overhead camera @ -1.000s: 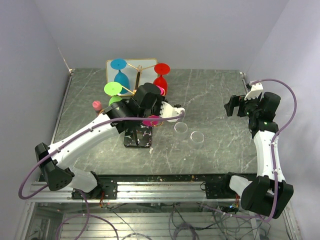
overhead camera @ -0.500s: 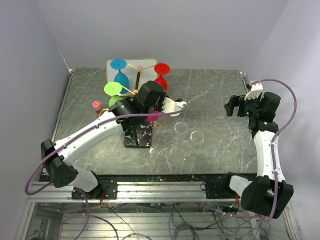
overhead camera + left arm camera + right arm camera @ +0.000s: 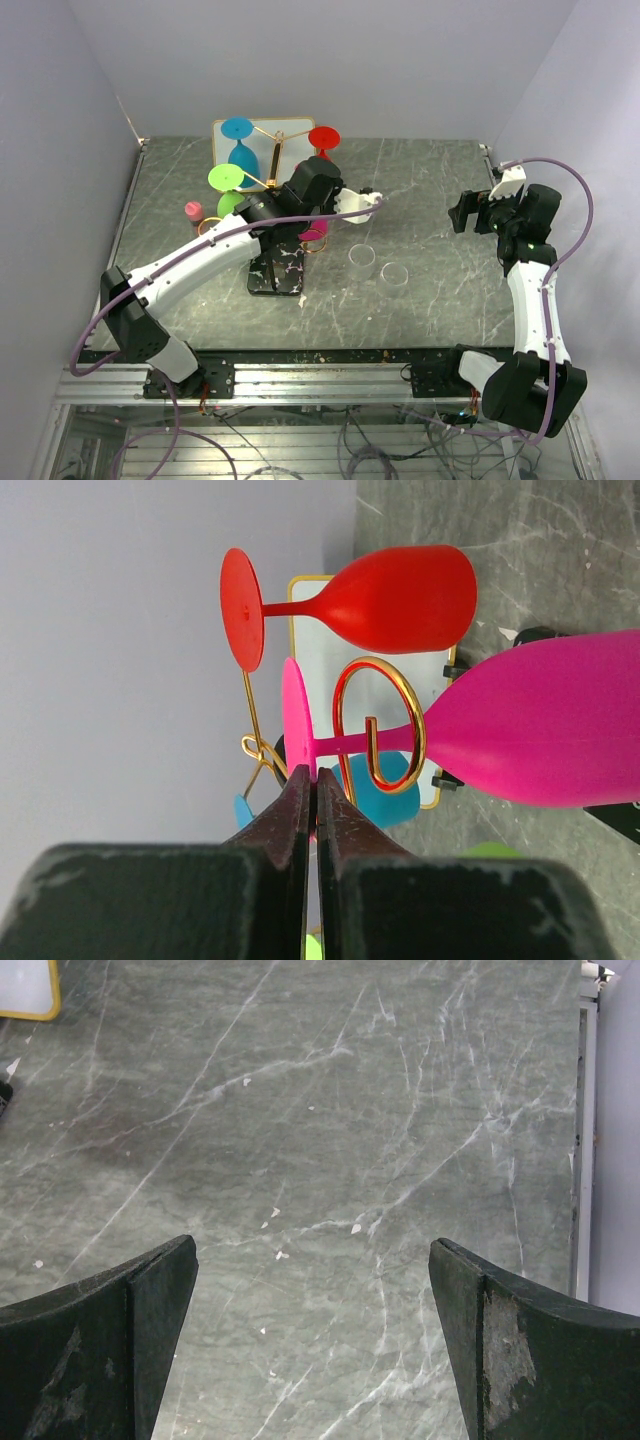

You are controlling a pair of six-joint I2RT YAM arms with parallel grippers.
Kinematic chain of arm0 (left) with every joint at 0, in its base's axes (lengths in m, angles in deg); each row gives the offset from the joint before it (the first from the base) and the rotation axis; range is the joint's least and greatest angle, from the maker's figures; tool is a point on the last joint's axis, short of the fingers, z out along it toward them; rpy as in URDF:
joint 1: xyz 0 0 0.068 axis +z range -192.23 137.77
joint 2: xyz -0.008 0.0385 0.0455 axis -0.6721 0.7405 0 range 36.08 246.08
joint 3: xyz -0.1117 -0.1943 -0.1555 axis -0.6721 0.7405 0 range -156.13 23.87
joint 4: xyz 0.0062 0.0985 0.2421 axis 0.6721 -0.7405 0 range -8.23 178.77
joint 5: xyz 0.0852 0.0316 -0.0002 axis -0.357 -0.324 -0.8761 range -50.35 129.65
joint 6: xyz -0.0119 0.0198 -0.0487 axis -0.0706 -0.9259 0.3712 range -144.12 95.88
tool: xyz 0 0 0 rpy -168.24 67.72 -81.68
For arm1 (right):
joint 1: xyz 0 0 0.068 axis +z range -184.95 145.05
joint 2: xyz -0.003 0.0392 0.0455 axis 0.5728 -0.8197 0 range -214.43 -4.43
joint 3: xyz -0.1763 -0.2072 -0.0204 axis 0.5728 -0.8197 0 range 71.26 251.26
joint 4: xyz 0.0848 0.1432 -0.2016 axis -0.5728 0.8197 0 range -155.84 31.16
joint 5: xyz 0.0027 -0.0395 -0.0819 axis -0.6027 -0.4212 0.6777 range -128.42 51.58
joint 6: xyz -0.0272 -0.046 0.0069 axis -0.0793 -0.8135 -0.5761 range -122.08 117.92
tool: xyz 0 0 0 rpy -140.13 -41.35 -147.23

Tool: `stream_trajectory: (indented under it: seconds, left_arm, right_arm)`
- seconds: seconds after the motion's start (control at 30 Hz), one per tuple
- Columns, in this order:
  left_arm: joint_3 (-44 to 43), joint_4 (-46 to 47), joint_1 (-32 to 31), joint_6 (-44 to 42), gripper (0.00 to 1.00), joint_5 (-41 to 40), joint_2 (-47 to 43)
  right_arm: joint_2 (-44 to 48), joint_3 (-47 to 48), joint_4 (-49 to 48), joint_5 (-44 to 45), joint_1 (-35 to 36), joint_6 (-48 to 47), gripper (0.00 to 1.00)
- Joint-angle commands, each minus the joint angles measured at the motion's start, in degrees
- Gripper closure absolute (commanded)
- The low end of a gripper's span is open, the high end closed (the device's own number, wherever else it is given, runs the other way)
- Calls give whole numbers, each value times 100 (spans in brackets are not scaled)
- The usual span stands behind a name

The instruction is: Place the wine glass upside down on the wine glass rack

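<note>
In the left wrist view, a pink wine glass (image 3: 540, 730) lies sideways with its stem passing through a gold scroll loop (image 3: 345, 695) of the wine glass rack (image 3: 277, 272). My left gripper (image 3: 317, 775) is shut on the thin edge of the glass's pink foot (image 3: 296, 715). From above, the pink bowl (image 3: 313, 232) shows just under my left wrist, beside the rack's post. At the right side of the table my right gripper (image 3: 312, 1250) hangs open over bare marble, holding nothing; from above it is the right gripper (image 3: 462, 212).
Red (image 3: 323, 140), blue (image 3: 240, 150) and green (image 3: 227, 180) wine glasses hang on the rack. A white gold-rimmed tray (image 3: 290, 130) lies behind it. Two clear glasses (image 3: 362, 257) (image 3: 395, 273) stand mid-table. A small pink bottle (image 3: 193, 211) sits left of the rack.
My left arm has shifted slightly toward the back with the pink glass, carrying it closer in to the rack's arms. The right arm has stayed still.
</note>
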Motion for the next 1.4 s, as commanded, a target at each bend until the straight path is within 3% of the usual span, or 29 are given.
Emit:
stream_trajectory:
  seconds: [0.0,0.93,1.37]
  left_arm:
    - [-223,173,-19,113,91,115,19]
    - [81,418,-398,-266,88,439,-51]
    - [130,-65,-440,-249,88,539,-294]
  right_arm:
    - [51,22,49,-68,-45,-75,1]
    - [56,13,49,-69,-45,-94,1]
    - [57,8,55,-96,-45,-129,0]
